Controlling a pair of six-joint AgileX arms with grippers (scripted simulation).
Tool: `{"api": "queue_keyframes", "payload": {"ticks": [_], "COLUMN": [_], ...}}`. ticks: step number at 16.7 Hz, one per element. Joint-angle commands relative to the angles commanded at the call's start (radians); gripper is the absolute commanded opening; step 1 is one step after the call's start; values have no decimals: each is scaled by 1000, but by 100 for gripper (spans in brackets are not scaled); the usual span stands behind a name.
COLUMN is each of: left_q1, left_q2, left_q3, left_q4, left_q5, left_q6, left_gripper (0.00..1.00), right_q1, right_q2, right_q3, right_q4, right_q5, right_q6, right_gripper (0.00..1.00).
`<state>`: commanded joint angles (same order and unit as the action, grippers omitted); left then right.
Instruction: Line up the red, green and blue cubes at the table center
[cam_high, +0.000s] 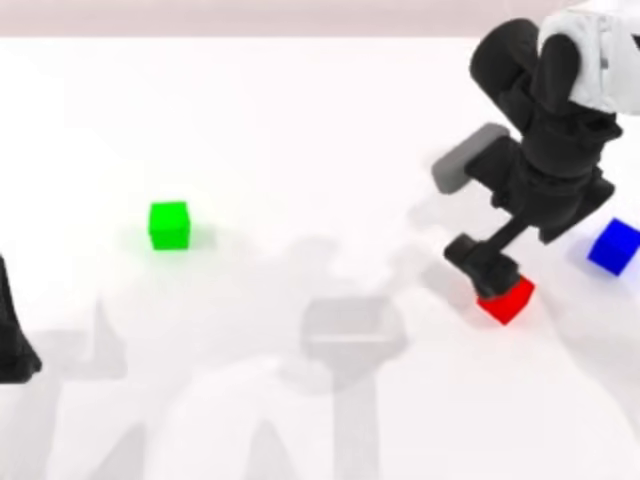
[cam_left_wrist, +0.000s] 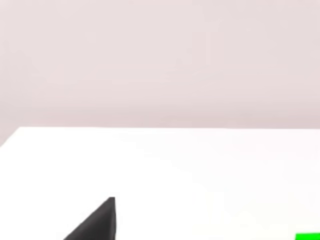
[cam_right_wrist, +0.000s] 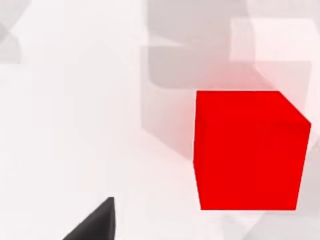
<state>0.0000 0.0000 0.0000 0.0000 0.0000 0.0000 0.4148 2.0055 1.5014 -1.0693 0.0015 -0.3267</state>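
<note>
Three cubes sit scattered on the counter (cam_high: 300, 120), none lined up yet: green cube (cam_high: 169, 224) left, blue cube (cam_high: 614, 246) far right, red cube (cam_high: 506, 298) right of center. My right claw (cam_high: 490, 272) hangs just over red, presumably to grasp; its opening I cannot tell. Left arm parked at left edge.

Red cube (cam_high: 508, 299) partly hidden under right hand (cam_high: 487, 268), green cube (cam_left_wrist: 308, 236) cut by edge
</note>
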Motion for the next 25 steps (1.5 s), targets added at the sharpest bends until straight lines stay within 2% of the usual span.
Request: {"api": "queue_keyframes", "payload": {"ticks": [6, 12, 25], "left_q1": [0, 0, 0], "left_q2": [0, 0, 0], "left_q3": [0, 0, 0], "left_q4": [0, 0, 0], "left_q5": [0, 0, 0], "left_q6": [0, 0, 0], "left_gripper": [100, 100, 100], "right_q1": [3, 4, 4], "right_q2": [94, 113, 113], "right_q3": [-136, -160, -160], "right_q4": [240, 276, 276], "right_q5": [1, 1, 1], "right_q6": [4, 5, 5], "right_gripper": [100, 100, 2]}}
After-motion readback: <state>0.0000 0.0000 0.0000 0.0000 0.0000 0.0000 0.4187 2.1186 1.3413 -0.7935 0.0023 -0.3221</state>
